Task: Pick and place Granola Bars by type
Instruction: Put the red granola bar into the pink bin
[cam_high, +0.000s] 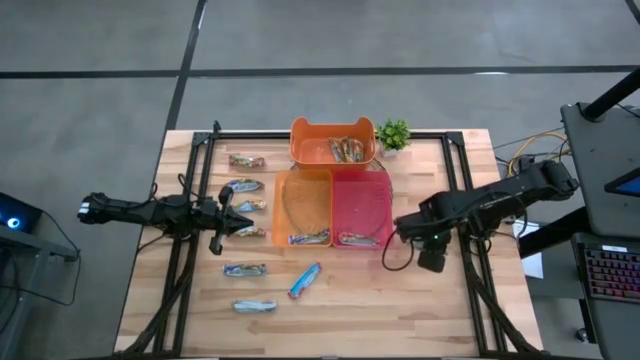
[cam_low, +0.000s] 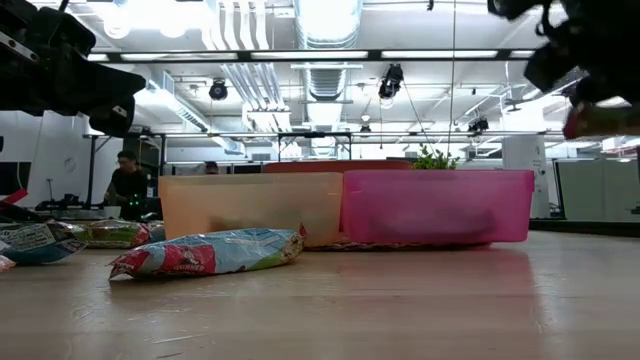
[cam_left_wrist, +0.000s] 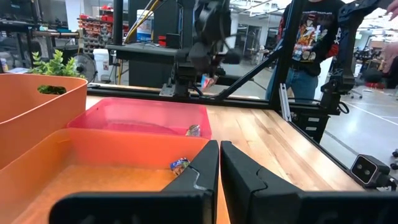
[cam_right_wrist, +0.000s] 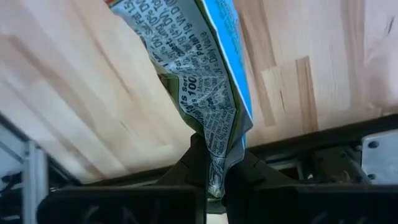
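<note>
The wooden worktop (cam_high: 420, 300) carries three bins in the middle: a darker orange bin (cam_high: 333, 143) at the far edge with a few bars in it, and nearer, a pale orange bin (cam_high: 304, 207) touching a pink bin (cam_high: 363, 212), each with one bar at its near wall. A small green plant (cam_high: 393, 133) stands just beside the far bin. The left gripper (cam_high: 222, 215) hovers over the worktop left of the pale orange bin, among loose bars, its jaws pressed together with nothing between them. The right gripper (cam_right_wrist: 214, 168) hangs above the worktop just right of the pink bin, its jaws pinching the end of a blue-and-silver bar (cam_right_wrist: 205, 81). Granola bars (cam_high: 246, 270) lie scattered on the worktop's left half, some beside the left gripper, three nearer the front.
</note>
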